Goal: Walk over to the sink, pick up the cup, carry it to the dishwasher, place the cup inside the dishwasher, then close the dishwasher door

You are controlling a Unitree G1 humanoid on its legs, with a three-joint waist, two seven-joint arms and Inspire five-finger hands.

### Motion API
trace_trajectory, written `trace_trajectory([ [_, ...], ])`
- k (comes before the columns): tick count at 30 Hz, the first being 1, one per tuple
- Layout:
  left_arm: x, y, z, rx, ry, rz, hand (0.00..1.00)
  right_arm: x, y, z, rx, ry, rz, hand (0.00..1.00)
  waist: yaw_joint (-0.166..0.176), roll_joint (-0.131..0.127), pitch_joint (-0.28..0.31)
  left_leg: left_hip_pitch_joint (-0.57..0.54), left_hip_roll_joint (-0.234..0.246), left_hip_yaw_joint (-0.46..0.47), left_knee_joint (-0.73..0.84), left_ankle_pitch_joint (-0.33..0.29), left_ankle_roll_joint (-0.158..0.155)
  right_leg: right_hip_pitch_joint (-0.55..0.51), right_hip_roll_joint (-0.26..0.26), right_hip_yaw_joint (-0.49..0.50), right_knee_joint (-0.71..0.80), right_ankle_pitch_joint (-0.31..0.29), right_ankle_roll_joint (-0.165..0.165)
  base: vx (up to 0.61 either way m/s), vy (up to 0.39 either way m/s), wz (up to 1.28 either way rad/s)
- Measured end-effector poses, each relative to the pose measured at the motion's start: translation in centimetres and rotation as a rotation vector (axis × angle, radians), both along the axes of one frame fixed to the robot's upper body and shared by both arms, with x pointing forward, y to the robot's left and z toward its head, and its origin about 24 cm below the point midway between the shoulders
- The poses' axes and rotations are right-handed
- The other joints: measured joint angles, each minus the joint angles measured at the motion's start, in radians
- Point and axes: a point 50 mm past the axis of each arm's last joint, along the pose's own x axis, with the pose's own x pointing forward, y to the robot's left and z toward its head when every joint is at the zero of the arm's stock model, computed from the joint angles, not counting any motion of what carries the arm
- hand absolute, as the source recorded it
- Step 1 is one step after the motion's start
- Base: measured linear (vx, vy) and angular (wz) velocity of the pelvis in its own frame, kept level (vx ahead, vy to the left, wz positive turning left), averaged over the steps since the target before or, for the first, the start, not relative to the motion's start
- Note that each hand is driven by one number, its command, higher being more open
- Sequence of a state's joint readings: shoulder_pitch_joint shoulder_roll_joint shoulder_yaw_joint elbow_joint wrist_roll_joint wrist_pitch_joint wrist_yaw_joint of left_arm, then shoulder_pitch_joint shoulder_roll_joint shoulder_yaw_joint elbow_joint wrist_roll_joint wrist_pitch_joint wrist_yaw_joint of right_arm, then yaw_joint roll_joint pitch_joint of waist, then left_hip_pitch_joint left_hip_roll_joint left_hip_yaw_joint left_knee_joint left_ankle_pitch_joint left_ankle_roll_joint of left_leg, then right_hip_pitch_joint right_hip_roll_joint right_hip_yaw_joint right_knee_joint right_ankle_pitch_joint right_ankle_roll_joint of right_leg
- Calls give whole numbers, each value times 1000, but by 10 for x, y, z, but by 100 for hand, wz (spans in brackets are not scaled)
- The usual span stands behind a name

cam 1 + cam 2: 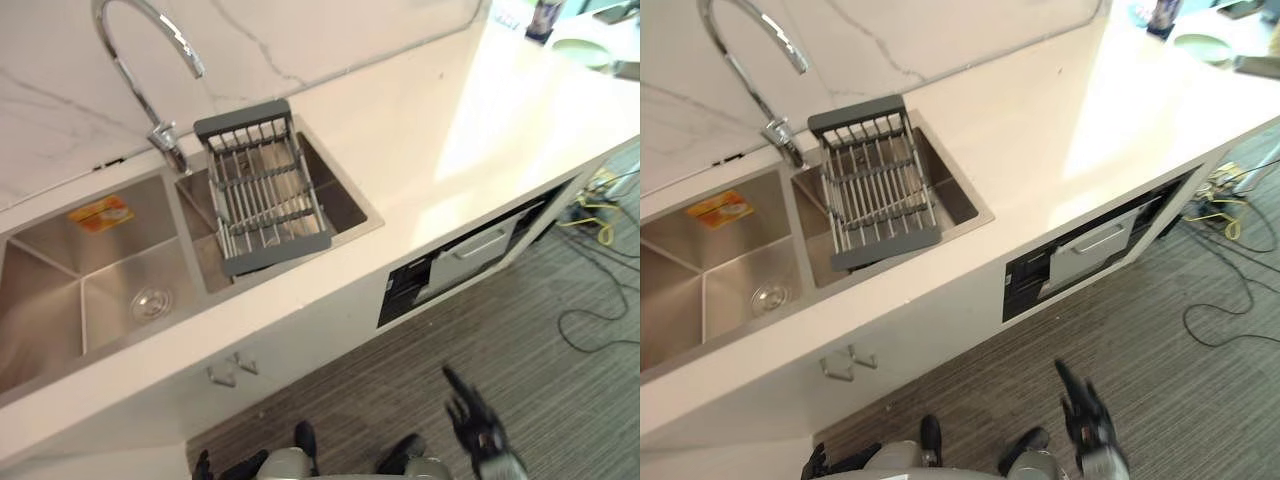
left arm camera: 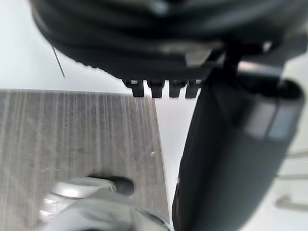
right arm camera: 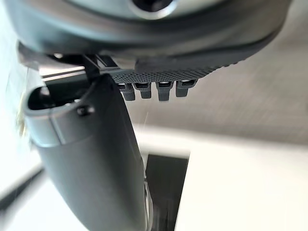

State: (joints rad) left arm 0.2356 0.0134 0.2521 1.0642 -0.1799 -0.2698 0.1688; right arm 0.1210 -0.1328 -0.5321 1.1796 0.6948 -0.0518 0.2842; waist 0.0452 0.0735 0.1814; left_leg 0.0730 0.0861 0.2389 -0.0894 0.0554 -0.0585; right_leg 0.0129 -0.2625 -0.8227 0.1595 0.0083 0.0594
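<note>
A steel double sink (image 1: 60, 270) is set into the white counter, with a curved tap (image 1: 150, 60) behind it. A grey dish rack (image 1: 262, 185) spans the right basin and holds nothing I can make out. Under the counter to the right, the dishwasher (image 1: 470, 250) stands slightly ajar, its pale front and bar handle showing beside a black panel (image 1: 405, 290). My right hand (image 1: 475, 420) hangs low over the floor in front of the cabinets, fingers straight, holding nothing. My left hand (image 1: 816, 462) sits at the bottom edge, fingers relaxed and empty.
The counter runs to the far right, where a white dish (image 1: 590, 48) and a small dark container (image 1: 545, 18) stand. Striped grey flooring (image 1: 420, 380) lies before the cabinets. Loose yellow and black cables (image 1: 600, 225) trail on the floor at right.
</note>
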Motion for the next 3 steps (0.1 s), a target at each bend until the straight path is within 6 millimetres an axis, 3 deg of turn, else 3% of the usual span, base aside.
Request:
trace_trajectory([
  [1, 2, 1, 0, -16, -16, 5, 100, -26, 2, -3, 8, 63, 23, 100, -12, -10, -1, 16, -9, -9, -1, -13, 4, 6, -24, 1, 41, -8, 11, 85, 81, 14],
  [3, 9, 1, 1, -26, -35, -6, 100, -50, 7, -5, 24, 148, 97, 100, -29, -14, -9, 42, -20, -32, 0, -32, 26, -14, -90, 38, 194, -8, 12, 73, 122, 24],
])
